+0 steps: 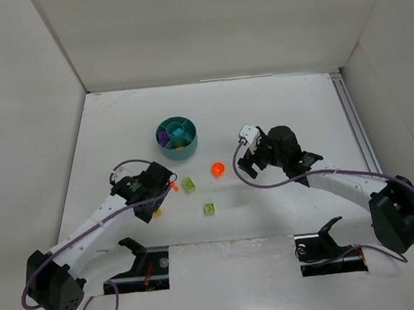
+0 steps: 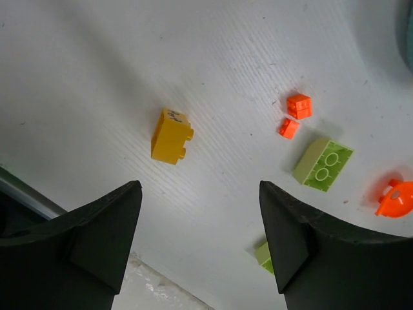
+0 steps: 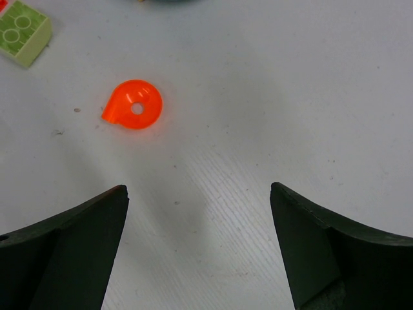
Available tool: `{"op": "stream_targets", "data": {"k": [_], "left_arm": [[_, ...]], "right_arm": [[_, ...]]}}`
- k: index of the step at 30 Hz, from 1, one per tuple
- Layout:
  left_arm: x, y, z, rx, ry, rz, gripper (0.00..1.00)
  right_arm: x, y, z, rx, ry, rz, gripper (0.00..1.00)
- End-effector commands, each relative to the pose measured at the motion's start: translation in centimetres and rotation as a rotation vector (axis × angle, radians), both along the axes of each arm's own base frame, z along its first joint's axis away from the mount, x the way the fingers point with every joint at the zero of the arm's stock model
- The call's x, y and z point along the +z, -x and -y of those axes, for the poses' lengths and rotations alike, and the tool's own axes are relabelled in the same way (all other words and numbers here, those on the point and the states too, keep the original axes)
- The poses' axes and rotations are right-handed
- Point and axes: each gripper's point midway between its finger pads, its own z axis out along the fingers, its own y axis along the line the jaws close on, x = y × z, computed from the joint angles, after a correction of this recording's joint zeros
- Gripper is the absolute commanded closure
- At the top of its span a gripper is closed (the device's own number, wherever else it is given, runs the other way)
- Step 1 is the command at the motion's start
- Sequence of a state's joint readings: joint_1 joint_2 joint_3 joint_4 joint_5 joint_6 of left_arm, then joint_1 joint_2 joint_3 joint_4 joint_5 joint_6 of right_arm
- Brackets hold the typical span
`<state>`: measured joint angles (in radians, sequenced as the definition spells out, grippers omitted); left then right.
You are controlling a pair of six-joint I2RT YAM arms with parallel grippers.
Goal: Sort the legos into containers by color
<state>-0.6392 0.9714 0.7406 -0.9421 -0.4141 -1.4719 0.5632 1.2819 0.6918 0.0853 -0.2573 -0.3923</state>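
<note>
One yellow brick (image 2: 171,136) lies just ahead of the spread left gripper (image 2: 199,206).

I can read no text, label, brand or number in any of my three views. The nearest thing is a small dark mark on the top face of the yellow rectangular plastic brick (image 2: 171,137), seen from the left wrist and too blurred to make out.
</note>
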Motion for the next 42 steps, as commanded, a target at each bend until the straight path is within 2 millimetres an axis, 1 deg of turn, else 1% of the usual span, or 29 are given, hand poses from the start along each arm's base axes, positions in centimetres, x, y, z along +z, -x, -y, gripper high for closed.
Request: {"op": "stream_targets", "data": {"k": [1, 2, 3, 6, 8, 9, 10, 11, 12, 13, 14, 15, 17, 18, 19, 22, 23, 28, 29, 30, 32, 33, 35, 36, 37, 38, 39, 40, 42], "left_arm": [[-1.1, 0.8, 0.1, 0.012, -0.003, -0.062, 0.3], [-1.5, 0.9, -0.4, 0.016, -0.037, -0.08, 0.31], [-1.8, 1.0, -0.5, 0.026, -0.059, -0.111, 0.31], [-2.1, 0.6, -0.6, 0.03, -0.105, -0.139, 0.31], [-2.7, 0.5, -0.6, 0.03, -0.134, -0.176, 0.31], [-2.7, 0.2, -0.6, 0.032, -0.148, -0.173, 0.31], [-3.1, 0.2, -0.9, 0.033, -0.175, -0.191, 0.33], [-3.0, -0.1, -1.1, 0.031, -0.187, -0.191, 0.33], [-3.1, -0.3, -0.9, 0.031, -0.186, -0.19, 0.35], [-3.1, -0.9, -0.5, 0.018, -0.173, -0.169, 0.38], [-4.0, -0.5, -0.8, 0.017, -0.179, -0.192, 0.41], [-4.1, -0.5, -0.8, 0.017, -0.179, -0.192, 0.44], [-4.1, -0.6, -1.5, 0.04, -0.206, -0.19, 0.45], [-4.1, -0.6, -1.5, 0.04, -0.206, -0.19, 0.47], [-4.1, -0.6, -1.5, 0.04, -0.206, -0.19, 0.47], [-4.1, -0.8, -1.6, 0.042, -0.203, -0.187, 0.47], [-4.0, -0.8, -1.8, 0.032, -0.216, -0.184, 0.47], [-5.0, -0.7, -1.7, -0.006, -0.261, -0.256, 0.45], [-5.0, -0.7, -1.7, -0.007, -0.27, -0.27, 0.45], [-5.2, -0.6, -1.7, -0.008, -0.279, -0.283, 0.45], [-5.4, -0.5, -1.8, -0.008, -0.294, -0.305, 0.51], [-5.5, -0.4, -1.8, -0.009, -0.3, -0.313, 0.52], [-5.5, -0.4, -1.8, -0.009, -0.3, -0.314, 0.57], [-5.5, -0.4, -1.8, -0.009, -0.3, -0.314, 0.63], [-5.5, -0.4, -1.8, -0.009, -0.3, -0.314, 0.67], [-5.4, -0.8, -1.6, -0.008, -0.287, -0.295, 0.7], [-5.5, -0.7, -1.5, -0.009, -0.279, -0.3, 0.73], [-5.5, -0.7, -1.5, -0.009, -0.279, -0.3, 0.79], [-4.8, -1.6, -0.9, -0.016, -0.256, -0.265, 0.84]], "right_arm": [[1.9, -0.3, -1.3, 0.029, -0.063, 0.048, 0.05], [1.9, -0.3, -1.3, 0.029, -0.063, 0.048, 0.05], [2.1, -0.5, -1.3, 0.029, -0.067, 0.056, 0.05], [2.1, -0.5, -1.3, 0.029, -0.067, 0.056, 0.05], [2.4, -0.4, -1.3, 0.029, -0.072, 0.064, 0.05], [2.4, -0.4, -1.3, 0.029, -0.072, 0.064, 0.05], [2.4, -0.4, -1.3, 0.029, -0.072, 0.064, 0.05], [2.4, -0.4, -1.3, 0.029, -0.072, 0.064, 0.05], [2.4, -0.6, -1.0, 0.02, -0.072, 0.064, 0.05], [2.4, -0.6, -1.0, 0.02, -0.072, 0.064, 0.05], [2.4, -0.5, -0.9, 0.02, -0.072, 0.064, 0.05], [2.4, -0.5, -0.9, 0.02, -0.072, 0.064, 0.05], [2.4, -0.5, -0.9, 0.02, -0.072, 0.064, 0.05], [2.4, -0.5, -0.9, 0.02, -0.072, 0.064, 0.05], [2.4, -0.7, -0.6, 0.011, -0.072, 0.065, 0.05], [2.4, -0.7, -0.6, 0.011, -0.072, 0.065, 0.05], [2.7, -0.6, -0.6, 0.011, -0.076, 0.072, 0.05], [2.7, -0.4, -0.5, 0.011, -0.077, 0.074, 0.05], [3.1, -0.4, -0.5, 0.011, -0.083, 0.083, 0.05], [3.1, -0.7, 0.0, -0.008, -0.079, 0.086, 0.05], [3.0, -0.5, 0.1, -0.008, -0.079, 0.087, 0.05], [3.4, -0.7, 0.4, -0.017, -0.084, 0.095, 0.05], [3.4, -0.9, 0.7, -0.026, -0.083, 0.096, 0.05], [2.9, -0.8, 0.8, -0.026, -0.079, 0.088, 0.05], [2.9, -0.8, 0.8, -0.026, -0.079, 0.088, 0.05], [2.9, -0.8, 0.8, -0.026, -0.079, 0.088, 0.05], [2.9, -0.8, 0.8, -0.026, -0.079, 0.088, 0.05], [3.0, -0.6, 0.7, -0.018, -0.082, 0.086, 0.05], [3.0, -0.8, 0.9, -0.027, -0.082, 0.086, 0.05]]}}
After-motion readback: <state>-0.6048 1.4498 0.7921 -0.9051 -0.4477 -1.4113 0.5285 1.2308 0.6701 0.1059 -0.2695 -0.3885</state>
